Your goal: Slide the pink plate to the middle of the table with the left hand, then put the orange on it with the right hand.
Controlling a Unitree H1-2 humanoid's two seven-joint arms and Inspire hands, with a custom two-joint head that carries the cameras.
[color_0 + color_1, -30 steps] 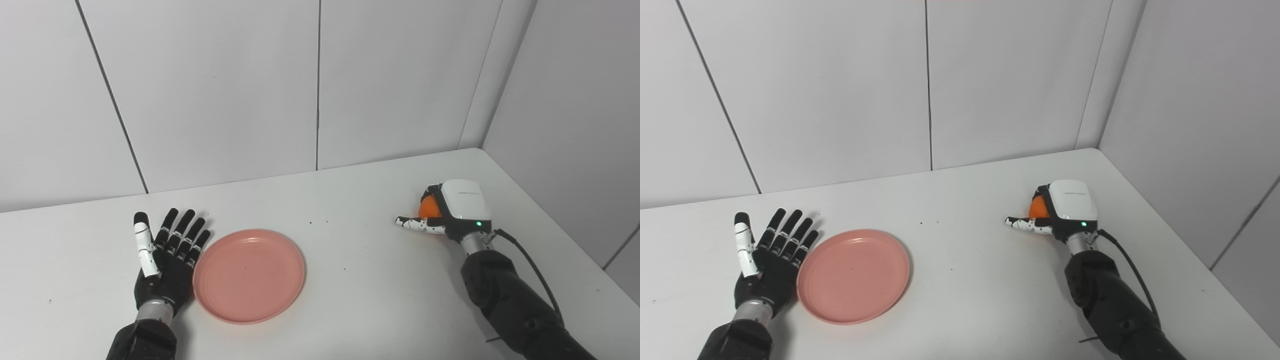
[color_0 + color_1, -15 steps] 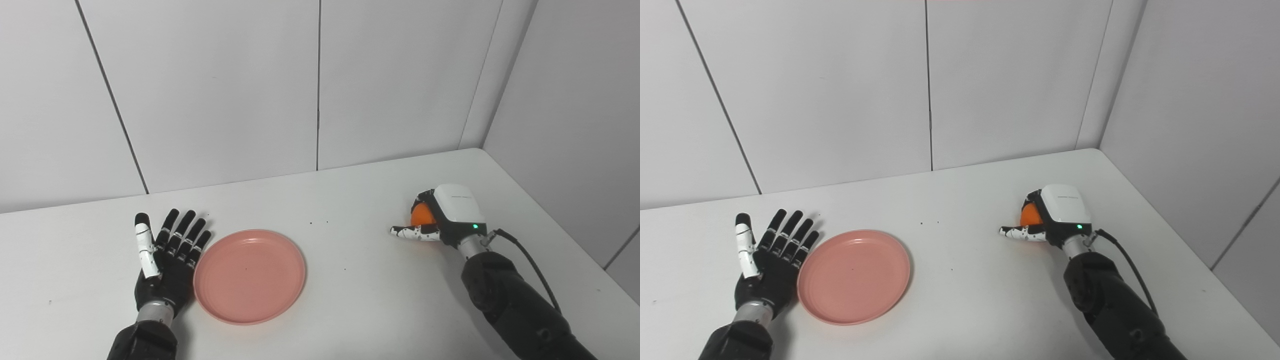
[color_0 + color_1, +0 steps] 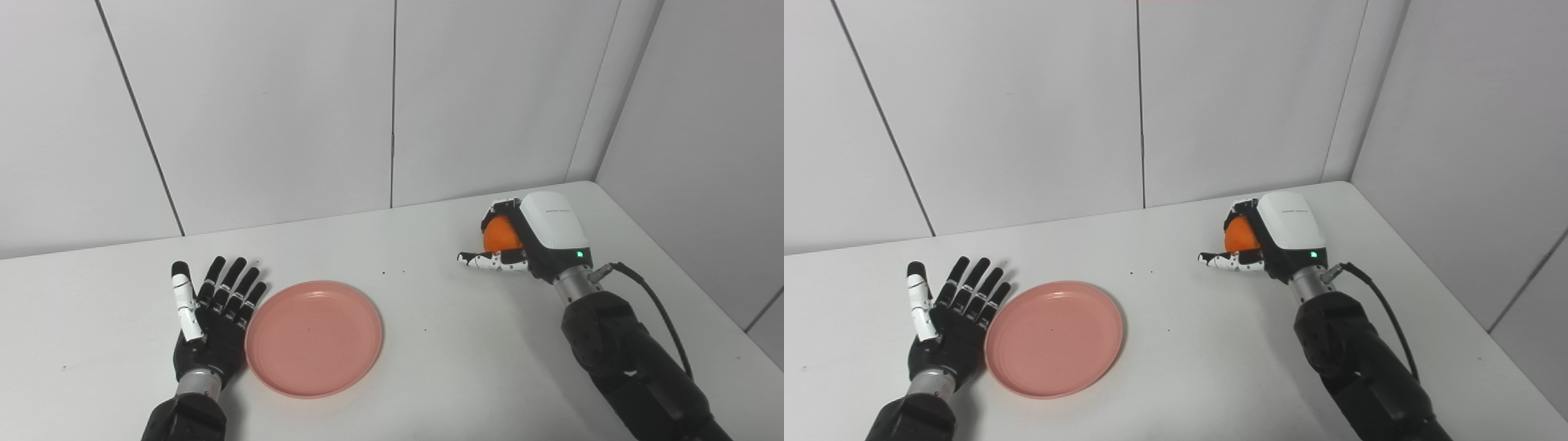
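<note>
The pink plate (image 3: 313, 335) lies flat on the white table, left of centre. My left hand (image 3: 211, 318) rests open and palm-up beside the plate's left rim, fingers spread, touching or nearly touching the rim. My right hand (image 3: 528, 240) is raised above the table's right side and is shut on the orange (image 3: 500, 236). The fruit shows between the curled fingers and the white back of the hand; the thumb sticks out toward the left. The orange (image 3: 1240, 234) is well to the right of the plate (image 3: 1053, 337).
The white table (image 3: 441, 343) meets grey wall panels at the back and on the right. A black cable (image 3: 658, 306) loops off my right forearm. A few small dark specks dot the tabletop between the plate and my right hand.
My right hand has lifted off the table with the orange and moved left, toward the plate. The left hand and plate keep their places; the whole view shifted slightly.
</note>
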